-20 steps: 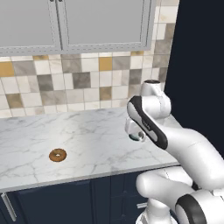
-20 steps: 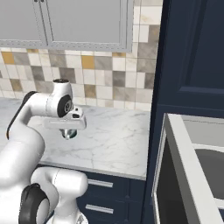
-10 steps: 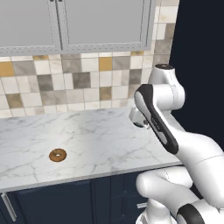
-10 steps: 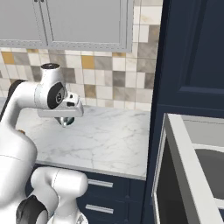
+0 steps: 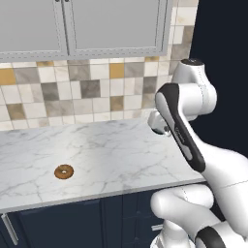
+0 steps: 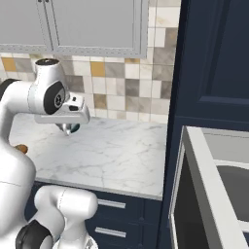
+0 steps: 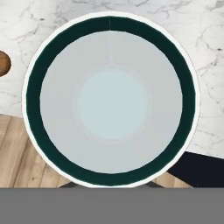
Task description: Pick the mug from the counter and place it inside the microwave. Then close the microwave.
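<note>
The mug (image 7: 109, 103) looms close in the hand view, a white cylinder with a dark green rim and a pale inside, seen from straight above. My gripper (image 6: 68, 128) is shut on it and holds it above the marble counter (image 6: 112, 155); a bit of green shows under the hand as the mug (image 6: 73, 128). In the left base view the gripper (image 5: 158, 127) hangs near the counter's right end, mostly hidden by the arm. The microwave (image 6: 214, 160) stands at the right with its dark glass door (image 6: 179, 209) swung open toward me.
A brown glazed donut (image 5: 63, 171) lies on the counter's front left and shows as the donut (image 7: 2, 64) at the hand view's edge. A tall navy cabinet (image 6: 214, 63) rises between counter and microwave. Grey wall cabinets (image 5: 82, 26) hang above the tiled backsplash.
The arm has raised the mug off the counter, and the hand now sits higher than a second ago. The donut has not moved.
</note>
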